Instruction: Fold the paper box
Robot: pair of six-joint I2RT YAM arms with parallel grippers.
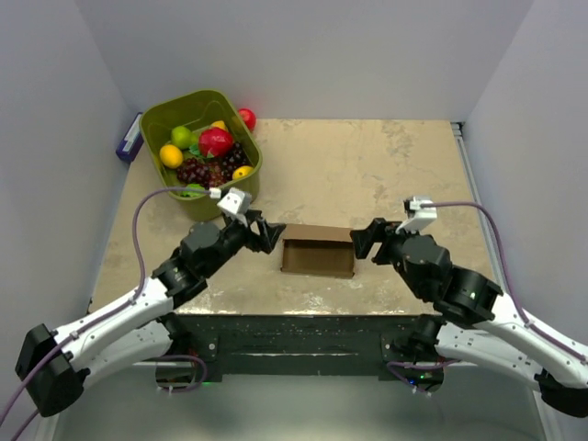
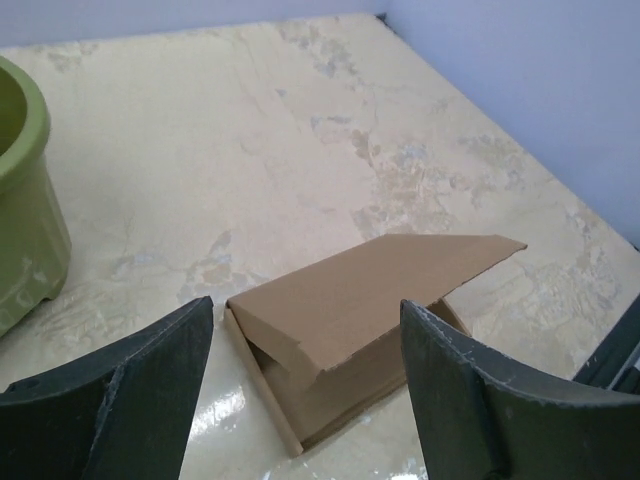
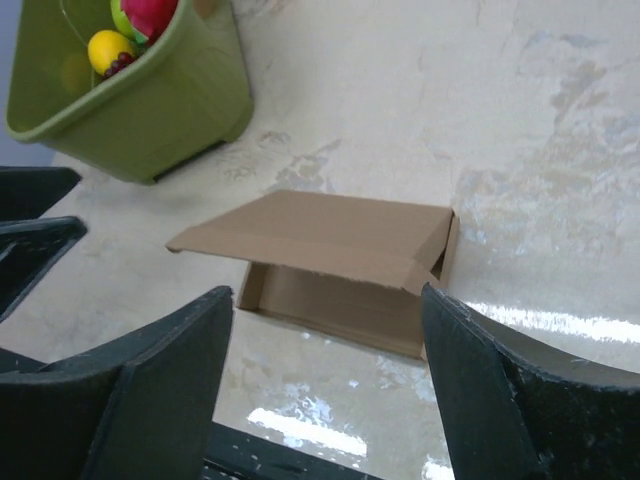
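Dark, matte and wedge-shaped, the left gripper [image 1: 267, 235] and the right gripper [image 1: 365, 239] both stand with jaws spread wide, holding nothing. They face each other across the paper box [image 1: 318, 254], which lies between them near the table's front edge. The box is thin brown cardboard: a shallow rectangular tray with a creased lid panel tilted up over it. Beyond it spreads the glossy, marbled beige table [image 1: 367, 165]. At the far left corner sits a rounded olive-green plastic bin [image 1: 158, 124] heaped with fruit [image 1: 215, 142].
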